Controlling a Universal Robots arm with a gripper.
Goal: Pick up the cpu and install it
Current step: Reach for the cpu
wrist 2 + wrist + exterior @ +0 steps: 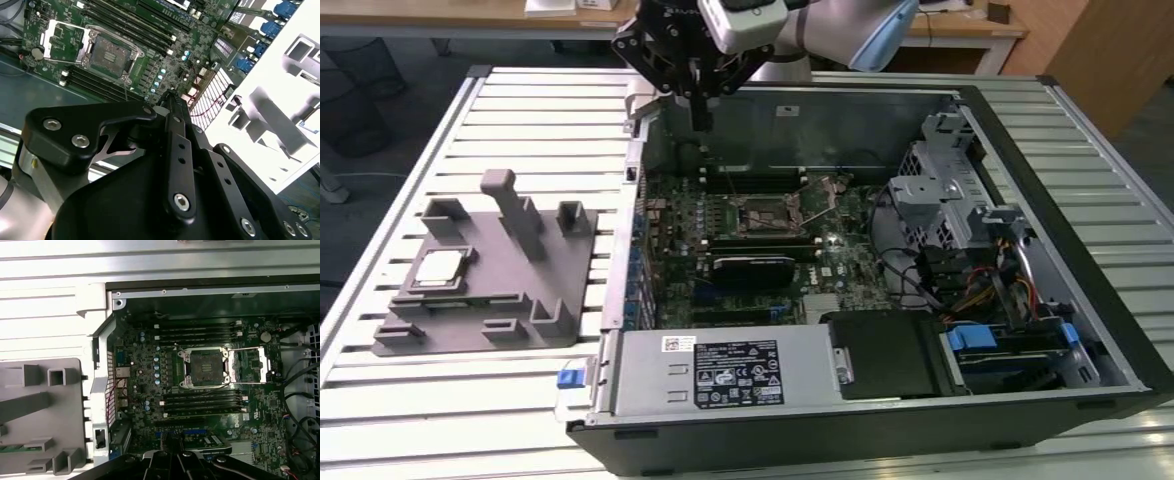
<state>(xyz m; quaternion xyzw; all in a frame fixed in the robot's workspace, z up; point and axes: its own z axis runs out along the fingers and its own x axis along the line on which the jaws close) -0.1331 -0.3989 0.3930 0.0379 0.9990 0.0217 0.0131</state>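
Note:
The cpu [440, 268] is a small pale silver square lying flat in a recess of the grey pegged tray [520, 320], at the exterior view's left. My gripper [700, 122] hangs high over the far left corner of the open computer case [1014, 150], well apart from the cpu. Its black fingers [173, 107] are pressed together with nothing between them, and their tips also show in the first wrist view [172, 452]. The motherboard's socket [761, 212] stands open and empty, its metal frame flipped aside, in both wrist views [110, 50] [205, 367].
The case lies on a white slatted table [400, 420]. Inside it are memory slots [200, 332], a drive cage [941, 190], cables [974, 290] and a grey power supply [720, 370] at the front. The tray carries upright pegs [507, 200] beside the cpu.

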